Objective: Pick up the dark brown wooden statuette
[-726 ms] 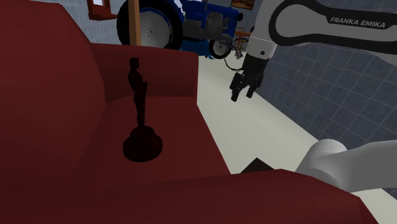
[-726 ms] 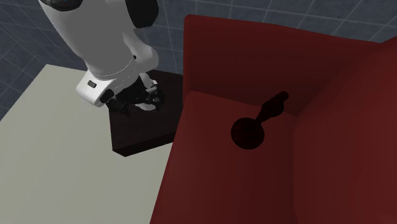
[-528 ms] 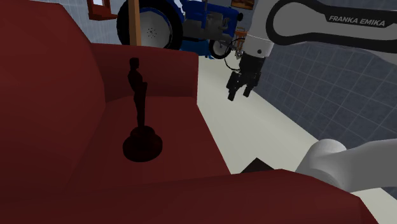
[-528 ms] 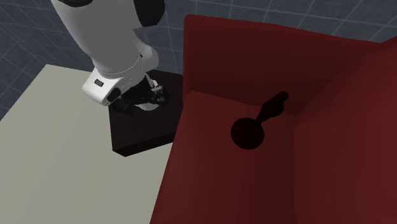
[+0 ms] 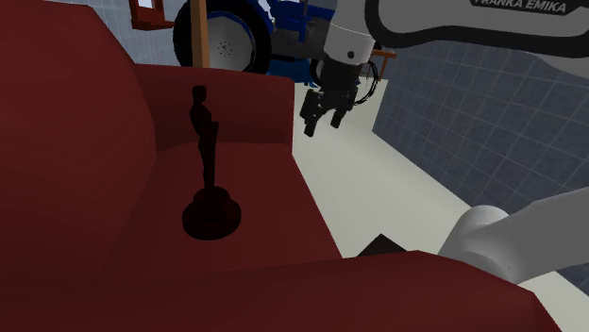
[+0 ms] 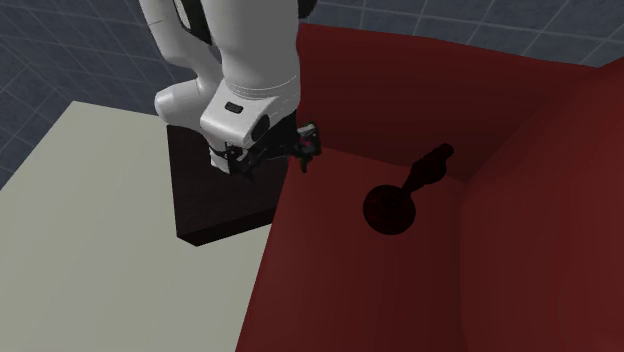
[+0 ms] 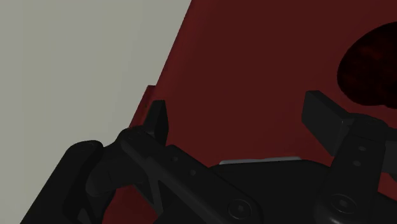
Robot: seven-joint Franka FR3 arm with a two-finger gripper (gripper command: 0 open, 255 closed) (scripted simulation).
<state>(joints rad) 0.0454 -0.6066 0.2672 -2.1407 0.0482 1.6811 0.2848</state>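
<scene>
One empty gripper point(image 5: 319, 120), well apart from the statuette point(image 5: 210, 168)

Fingers point(image 7: 321, 114) wide apart, nothing between them. Dark statuette upright on the red sofa's point(image 5: 241, 104) seat, near the back corner. Gripper hangs by the sofa's outer edge, where red meets pale floor point(image 7: 76, 63).

Risk: tall thin figure on a small round base. A sideways brush from a finger would likely topple it, and a grip taken too high may let it pivot.

Shoulder view gives the figure's full height. Second exterior view, nearly overhead, lays out the gap across the seat. Wrist view catches the round base beyond one finger.
</scene>
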